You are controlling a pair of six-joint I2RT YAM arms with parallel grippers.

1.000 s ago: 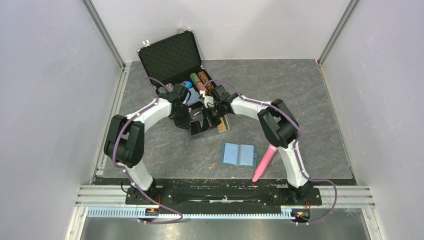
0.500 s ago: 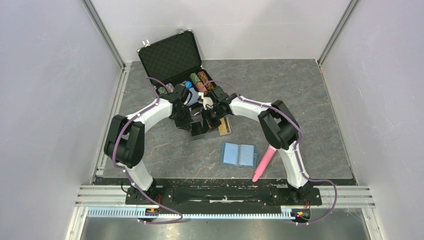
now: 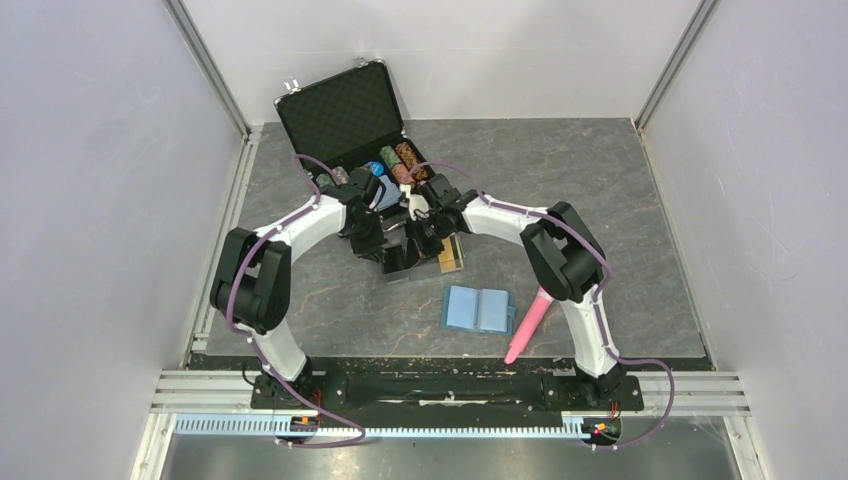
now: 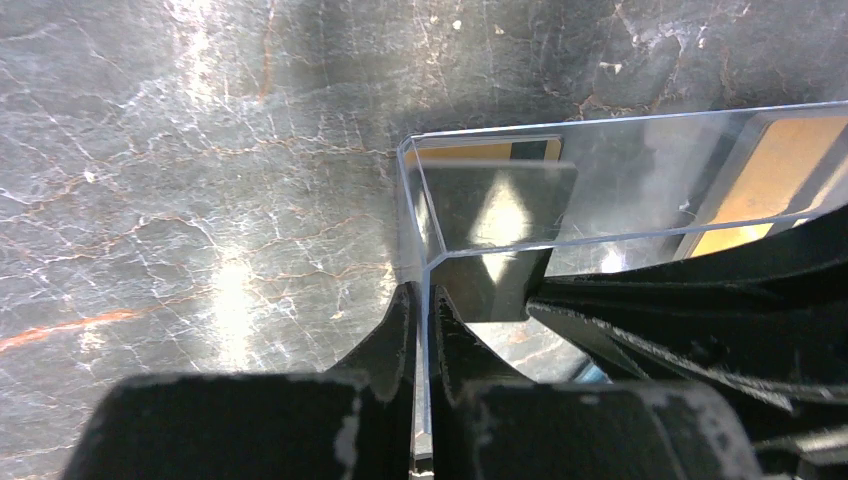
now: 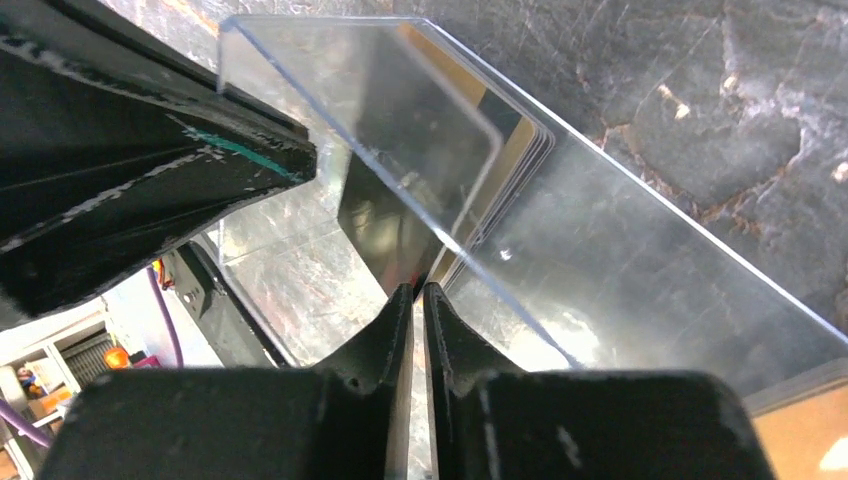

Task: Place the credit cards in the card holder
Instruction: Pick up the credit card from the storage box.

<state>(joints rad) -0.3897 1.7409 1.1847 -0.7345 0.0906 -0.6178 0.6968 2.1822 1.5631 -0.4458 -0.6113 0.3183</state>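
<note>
The card holder [image 3: 478,309] lies open and light blue on the table, nearer the arm bases than both grippers. A clear plastic box [image 3: 410,258] sits between the grippers with credit cards in it. My left gripper [image 4: 421,300] is shut on the box's thin clear wall; a gold-orange, dark-striped card [image 4: 483,151] shows through it. My right gripper [image 5: 418,292] is shut on the edge of a dark card in the box [image 5: 560,230], with a stack of credit cards [image 5: 520,140] behind it. In the top view both grippers, left [image 3: 390,250] and right [image 3: 424,240], meet over the box.
A black chip briefcase [image 3: 340,115] stands open behind the grippers, with rolls of poker chips [image 3: 396,162] in it. A gold-orange card [image 3: 451,253] lies inside the box. A pink stick-like object [image 3: 527,325] lies right of the card holder, by the right arm.
Both arms have shifted only slightly around the clear box; the right arm's elbow has moved a little to the right. The card holder has not moved.
</note>
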